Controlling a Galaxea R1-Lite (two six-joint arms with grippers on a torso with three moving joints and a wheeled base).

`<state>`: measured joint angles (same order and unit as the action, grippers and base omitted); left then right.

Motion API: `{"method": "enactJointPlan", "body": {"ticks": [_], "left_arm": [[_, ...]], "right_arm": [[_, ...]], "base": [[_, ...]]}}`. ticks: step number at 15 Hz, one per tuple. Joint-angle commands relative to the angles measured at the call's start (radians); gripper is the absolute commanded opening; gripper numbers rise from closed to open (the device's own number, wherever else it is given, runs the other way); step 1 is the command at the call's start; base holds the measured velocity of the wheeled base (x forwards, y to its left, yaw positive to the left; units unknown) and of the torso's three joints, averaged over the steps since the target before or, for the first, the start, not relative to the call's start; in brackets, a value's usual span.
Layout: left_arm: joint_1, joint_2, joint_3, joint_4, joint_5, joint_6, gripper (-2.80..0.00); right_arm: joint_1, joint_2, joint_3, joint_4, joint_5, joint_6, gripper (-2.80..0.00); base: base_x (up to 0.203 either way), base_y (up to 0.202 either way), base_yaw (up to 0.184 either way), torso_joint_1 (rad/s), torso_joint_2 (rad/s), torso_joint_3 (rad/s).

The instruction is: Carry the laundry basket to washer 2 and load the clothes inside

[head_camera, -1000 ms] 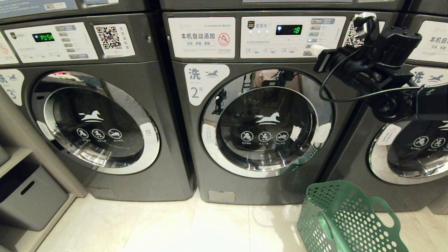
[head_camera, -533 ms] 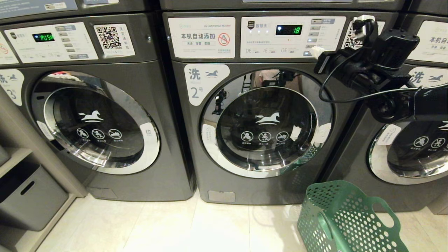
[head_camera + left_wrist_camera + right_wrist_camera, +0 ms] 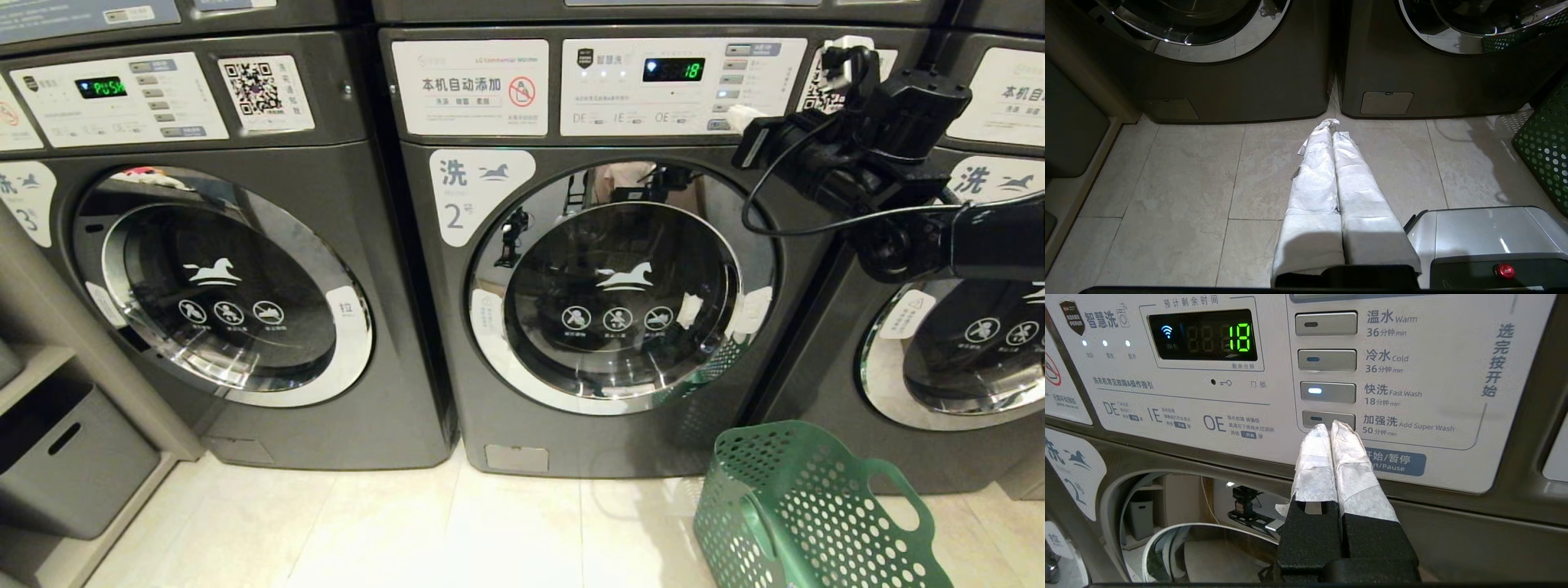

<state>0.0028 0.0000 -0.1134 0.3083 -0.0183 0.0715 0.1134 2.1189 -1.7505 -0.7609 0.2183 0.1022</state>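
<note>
From the head camera I see dark grey front-loading washer 2 (image 3: pixel 604 269), its chrome-rimmed door closed; my right tool (image 3: pixel 739 118) is raised at its control panel (image 3: pixel 682 86), and the dark green perforated plastic laundry basket (image 3: pixel 808 510) stands on the floor by its lower right corner. My left wrist camera shows the left tool (image 3: pixel 1333 126), fingers together, low before that washer. My right wrist camera shows white-wrapped fingertips (image 3: pixel 1345 435) pressed together, empty, at a grey button (image 3: pixel 1327 418)

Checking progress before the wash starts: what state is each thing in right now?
Washer 2: door shut, display lit, fast-wash light on.
Basket: on the floor beside washer 2.
Right gripper: shut, fingers at the control panel's buttons.
Left gripper: shut, low over the floor.
</note>
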Motion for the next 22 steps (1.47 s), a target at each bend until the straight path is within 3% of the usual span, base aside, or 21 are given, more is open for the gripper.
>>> {"method": "enactJointPlan", "body": {"ticks": [1,12,22], "left_arm": [[0.0,-0.002,0.0,0.002,0.0,0.001,-2.8],[0.0,-0.002,0.0,0.002,0.0,0.002,-2.8],[0.0,-0.002,0.0,0.002,0.0,0.002,-2.8]], "right_arm": [[0.0,0.025,-0.02,-0.004,0.001,0.001,-2.8],[-0.001,0.107,-0.124,0.006,0.0,-0.001,-2.8],[-0.003,0.034,-0.024,0.008,-0.004,0.001,-2.8]], "base": [[0.0,0.0,0.0,0.0,0.0,0.0],[0.0,0.0,0.0,0.0,0.0,0.0],[0.0,0.0,0.0,0.0,0.0,0.0]]}}
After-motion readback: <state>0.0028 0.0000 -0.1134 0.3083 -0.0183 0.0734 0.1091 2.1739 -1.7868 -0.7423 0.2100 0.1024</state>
